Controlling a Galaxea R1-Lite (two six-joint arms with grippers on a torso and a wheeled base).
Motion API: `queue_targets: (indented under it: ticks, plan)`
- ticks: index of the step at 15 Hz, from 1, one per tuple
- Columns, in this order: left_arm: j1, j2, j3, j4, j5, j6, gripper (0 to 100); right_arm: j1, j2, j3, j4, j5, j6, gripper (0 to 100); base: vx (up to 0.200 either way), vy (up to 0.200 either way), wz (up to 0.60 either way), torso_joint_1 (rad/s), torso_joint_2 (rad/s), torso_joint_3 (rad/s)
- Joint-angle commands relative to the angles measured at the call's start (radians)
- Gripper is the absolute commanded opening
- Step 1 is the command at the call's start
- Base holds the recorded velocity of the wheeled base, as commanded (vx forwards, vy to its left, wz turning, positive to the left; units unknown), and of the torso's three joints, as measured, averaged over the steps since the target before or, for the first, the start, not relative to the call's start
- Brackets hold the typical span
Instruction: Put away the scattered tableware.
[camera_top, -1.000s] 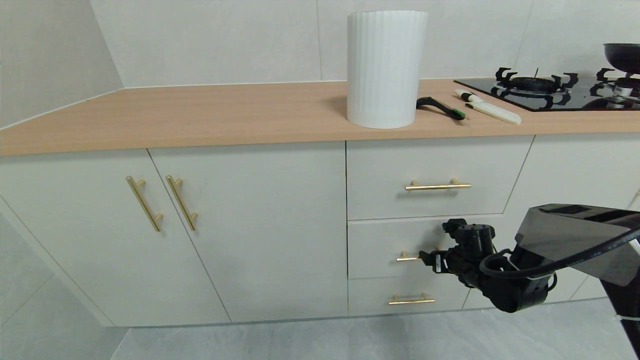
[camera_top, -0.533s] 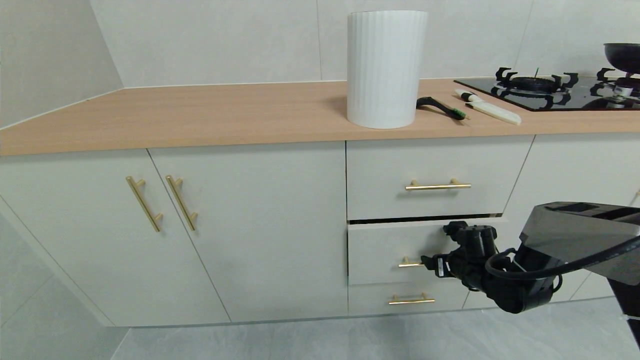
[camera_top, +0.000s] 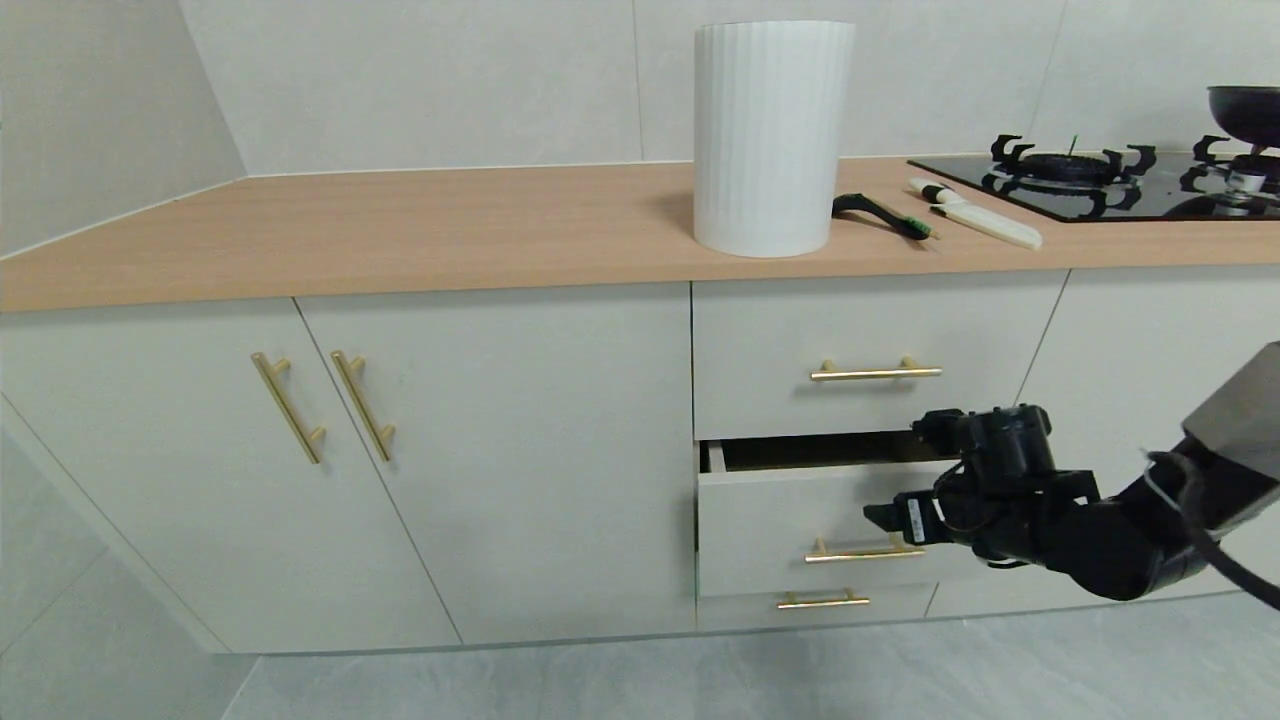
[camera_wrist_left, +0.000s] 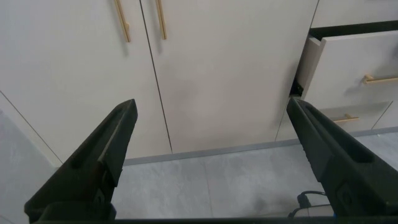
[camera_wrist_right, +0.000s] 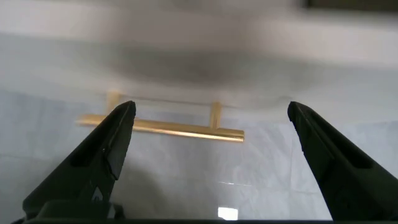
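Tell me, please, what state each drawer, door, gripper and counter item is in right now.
Top drawer: shut.
Middle drawer: partly open.
Bottom drawer: shut.
Cabinet doors: both shut.
Right gripper: open, in front of the middle drawer, holding nothing.
Left gripper: open, holding nothing.
Knife: lying flat on the counter.
Brush: lying on the counter.
White container: upright.

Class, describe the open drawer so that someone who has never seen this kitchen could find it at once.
Start at the wooden counter and find the white ribbed canister on it. Directly below sits a stack of three drawers with brass handles. Pick the middle drawer: it alone is pulled out, with a dark gap above its front, while the top drawer and bottom drawer are shut.
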Motion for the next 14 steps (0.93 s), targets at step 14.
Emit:
queue_targets:
  ticks: [14]
  plan:
    - [0.0, 0.0, 0.0, -0.001, 0.0, 0.0, 100, 0.054, 0.162, -0.041, -0.396, -0.089, 0.006, 100, 0.0, 0.0, 0.0, 0.0, 0.0, 0.0]
